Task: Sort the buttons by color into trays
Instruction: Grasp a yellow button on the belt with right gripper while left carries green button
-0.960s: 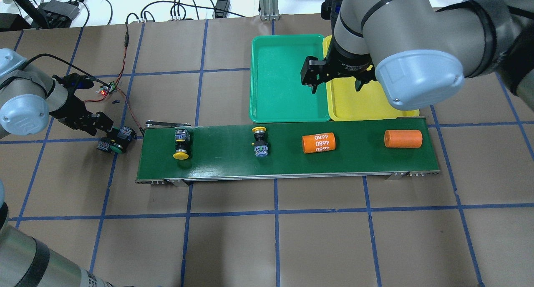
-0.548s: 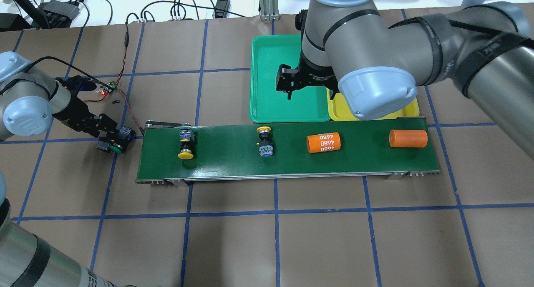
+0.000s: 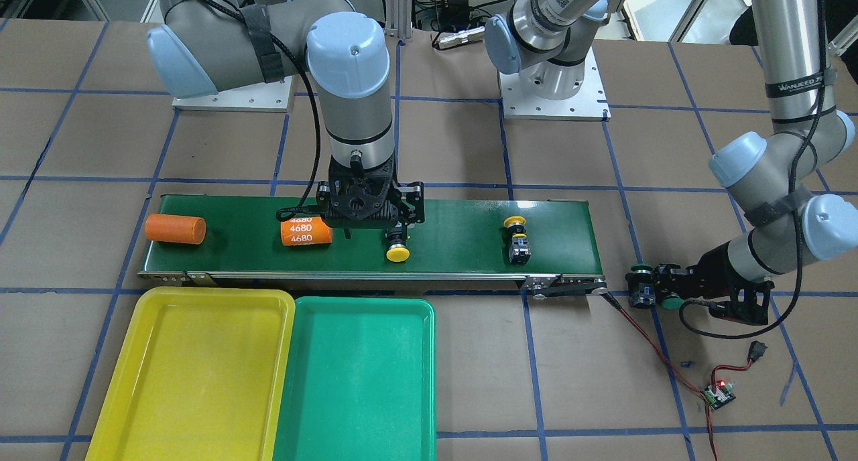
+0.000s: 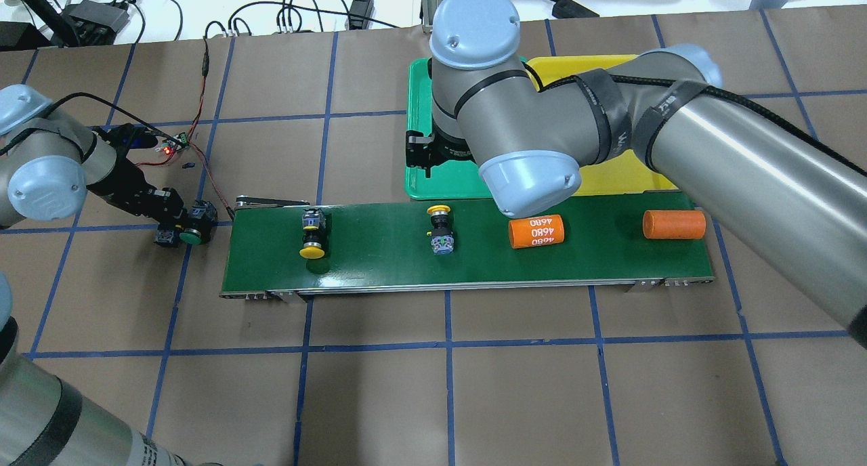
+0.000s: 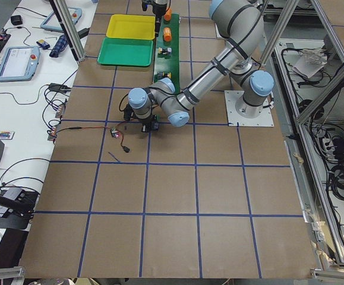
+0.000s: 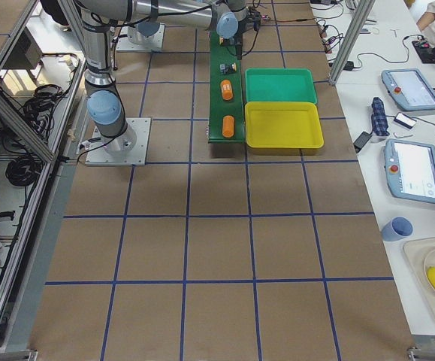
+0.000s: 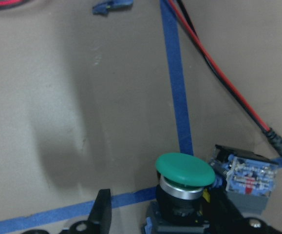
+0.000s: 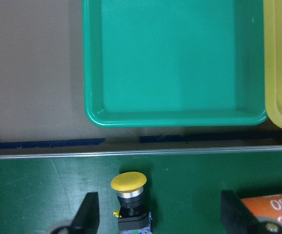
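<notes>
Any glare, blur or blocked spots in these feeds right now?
Overhead exterior: the right arm covers much of the green tray and yellow tray; a faint sheen on the belt near one yellow button. Left wrist-mounted: soft focus, broad shadow left of the green button. Right wrist-mounted: sharp, evenly lit.

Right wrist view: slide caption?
Open right gripper over a yellow button on the conveyor belt, green tray beyond.

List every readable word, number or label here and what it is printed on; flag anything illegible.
"4680", repeated in white, on one orange cylinder.
"WANJEED", on the black band round the left arm; characters after it too small to read.
White lettering on the strap of the right arm: unreadable.
The other orange cylinder shows no text.
</notes>
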Controlling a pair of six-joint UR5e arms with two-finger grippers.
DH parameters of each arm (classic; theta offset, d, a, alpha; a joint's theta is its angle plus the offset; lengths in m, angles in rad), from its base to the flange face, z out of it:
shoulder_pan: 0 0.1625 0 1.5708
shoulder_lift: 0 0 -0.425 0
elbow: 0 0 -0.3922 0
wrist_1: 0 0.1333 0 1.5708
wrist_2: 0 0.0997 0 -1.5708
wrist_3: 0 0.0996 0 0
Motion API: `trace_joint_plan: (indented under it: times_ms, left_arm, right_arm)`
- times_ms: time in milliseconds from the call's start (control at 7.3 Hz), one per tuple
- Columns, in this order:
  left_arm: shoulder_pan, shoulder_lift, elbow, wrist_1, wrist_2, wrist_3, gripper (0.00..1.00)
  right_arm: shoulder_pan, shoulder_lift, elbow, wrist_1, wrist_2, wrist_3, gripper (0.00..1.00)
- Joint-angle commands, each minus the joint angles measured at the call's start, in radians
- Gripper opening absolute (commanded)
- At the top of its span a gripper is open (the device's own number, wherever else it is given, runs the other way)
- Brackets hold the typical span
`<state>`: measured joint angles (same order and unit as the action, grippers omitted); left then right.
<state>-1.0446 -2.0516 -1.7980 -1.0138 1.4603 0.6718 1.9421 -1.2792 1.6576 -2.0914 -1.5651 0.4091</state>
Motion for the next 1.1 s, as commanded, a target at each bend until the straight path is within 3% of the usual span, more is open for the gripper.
trace_joint_plan:
  times_ms: [0, 137, 411, 548, 822, 960]
  left_arm:
    - [0.003, 0.002, 0.006, -0.003, 0.006, -0.001, 0.07]
    - [0.006, 0.010, 0.009, -0.017, 0.006, -0.001, 0.00]
    - [-0.002, 0.060, 0.064, -0.096, 0.011, -0.021, 0.00]
    - [-0.017, 0.082, 0.121, -0.182, 0.075, -0.082, 0.00]
    - [-0.087, 0.141, 0.143, -0.295, 0.074, -0.218, 0.00]
    - [-0.150, 0.165, 0.122, -0.293, 0.071, -0.280, 0.00]
  right_arm:
    - [0.009, 0.047, 0.022, -0.009, -0.006, -0.007, 0.89]
    - [0.014, 0.046, 0.055, -0.010, -0.007, -0.015, 0.87]
    - [0.014, 0.038, 0.111, -0.036, -0.007, -0.056, 0.86]
    - [0.015, 0.041, 0.134, -0.054, -0.007, -0.058, 0.85]
    - [0.015, 0.052, 0.195, -0.177, -0.009, -0.113, 0.81]
    - [0.014, 0.051, 0.192, -0.194, -0.012, -0.119, 0.68]
